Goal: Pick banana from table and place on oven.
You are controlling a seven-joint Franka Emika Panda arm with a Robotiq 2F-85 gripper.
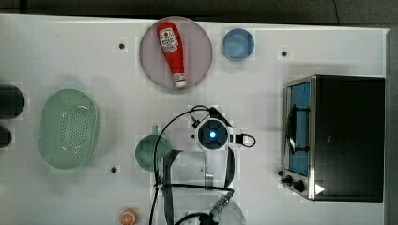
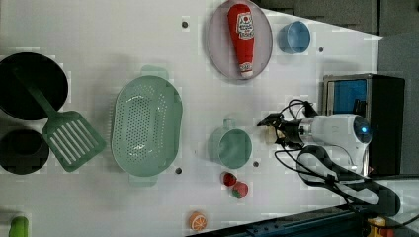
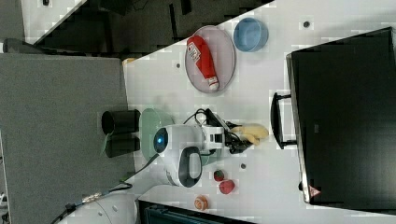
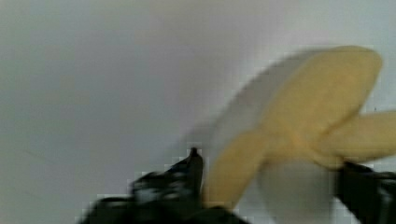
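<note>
The ketchup bottle (image 1: 172,52) carried a white label with a red tomato emblem and lines of print too small to read. A small triangular warning sign (image 1: 319,189) stood at one corner of the oven (image 1: 349,136) top; the right view showed it red-edged. No other text could be read.

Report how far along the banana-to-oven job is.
Done: the hand has reached the banana, its fingers on either side of it. In hand: the grasp; the banana looks to lie on the table in front of the oven. Left: closing, lifting and setting it on the oven's black top, which is bare.
</note>
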